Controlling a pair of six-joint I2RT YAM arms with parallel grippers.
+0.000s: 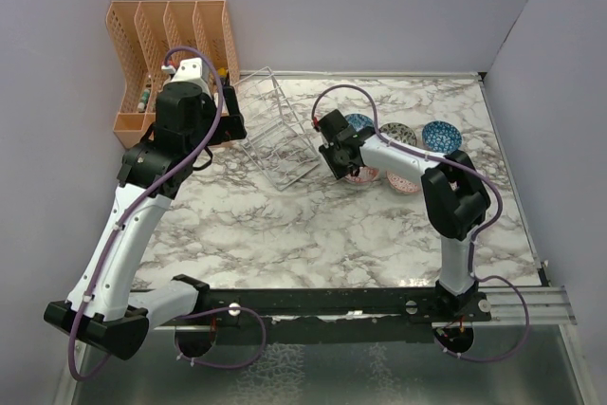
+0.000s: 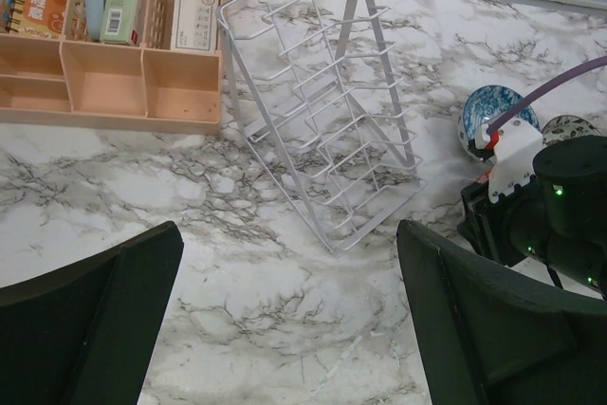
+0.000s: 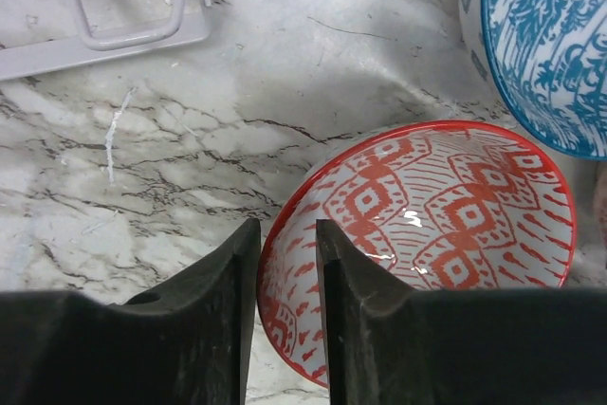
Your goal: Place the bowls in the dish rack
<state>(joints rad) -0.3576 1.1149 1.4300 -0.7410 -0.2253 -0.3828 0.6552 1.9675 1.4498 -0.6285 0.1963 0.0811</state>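
Note:
The dish rack (image 1: 280, 135) is a white wire frame lying tilted on the marble table; it also shows in the left wrist view (image 2: 327, 130) and its corner shows in the right wrist view (image 3: 104, 35). My right gripper (image 3: 287, 230) is closing over the rim of a red lattice bowl (image 3: 446, 215), one finger outside and one inside. In the top view that gripper (image 1: 343, 166) sits right of the rack, over the red bowl (image 1: 363, 175). A blue bowl (image 3: 545, 35) stands just beyond. My left gripper (image 2: 289, 320) is open and empty above the table, near the rack's left side.
More bowls stand right of the rack: a blue one (image 1: 358, 123), a grey one (image 1: 398, 132), another blue one (image 1: 442, 136) and a pink one (image 1: 405, 182). An orange slotted organizer (image 1: 171, 54) with small items stands at the back left. Purple walls enclose the table.

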